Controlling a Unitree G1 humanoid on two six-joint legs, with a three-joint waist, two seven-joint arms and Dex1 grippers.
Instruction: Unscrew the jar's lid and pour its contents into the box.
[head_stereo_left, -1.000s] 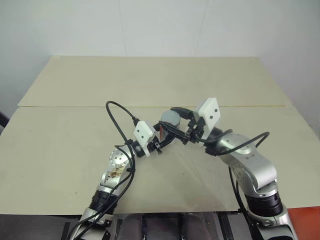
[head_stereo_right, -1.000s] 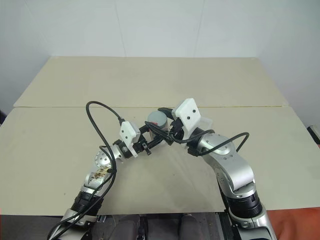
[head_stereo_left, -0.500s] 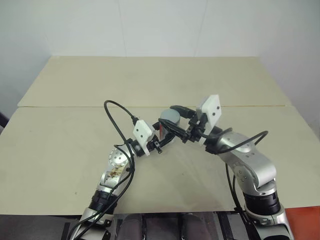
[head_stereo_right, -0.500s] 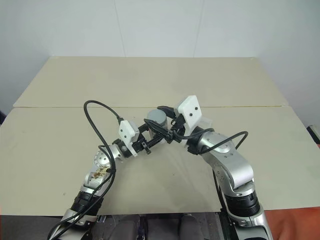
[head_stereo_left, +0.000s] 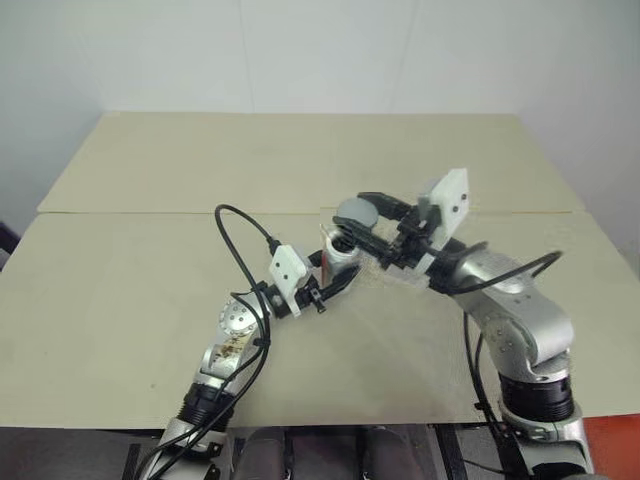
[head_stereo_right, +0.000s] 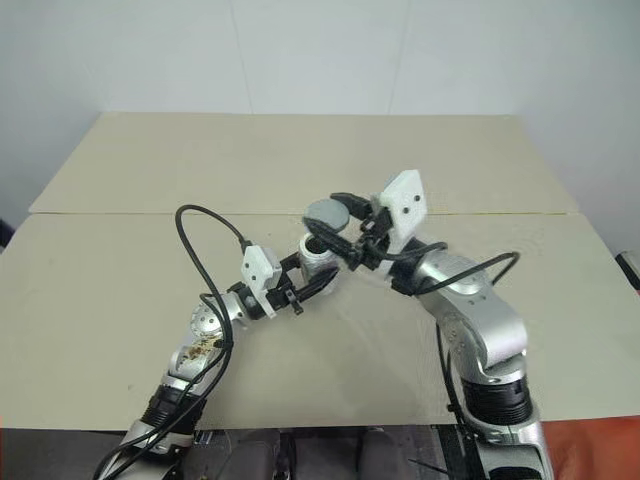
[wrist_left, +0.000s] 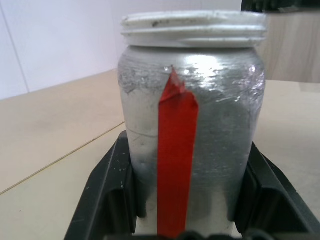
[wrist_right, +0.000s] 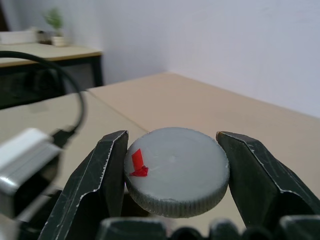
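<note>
Left gripper (head_stereo_left: 338, 283) clamps the jar (wrist_left: 190, 130) upright above the table (head_stereo_left: 130, 290), mouth uncapped. Right gripper (wrist_right: 175, 172) pinches the lid (head_stereo_left: 357, 212) up and to the right of the mouth. Box partly hidden behind the right arm, exact spot unclear. Risk: tilting early would scatter the contents. Table bare on the left, edges well apart.

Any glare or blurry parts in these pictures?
Left wrist view: a bright highlight glints off the jar near its shoulder, above the red mark. Right wrist view: the lid is sharp, the room behind soft. Head views: even light, no harsh shadows on the table.
</note>
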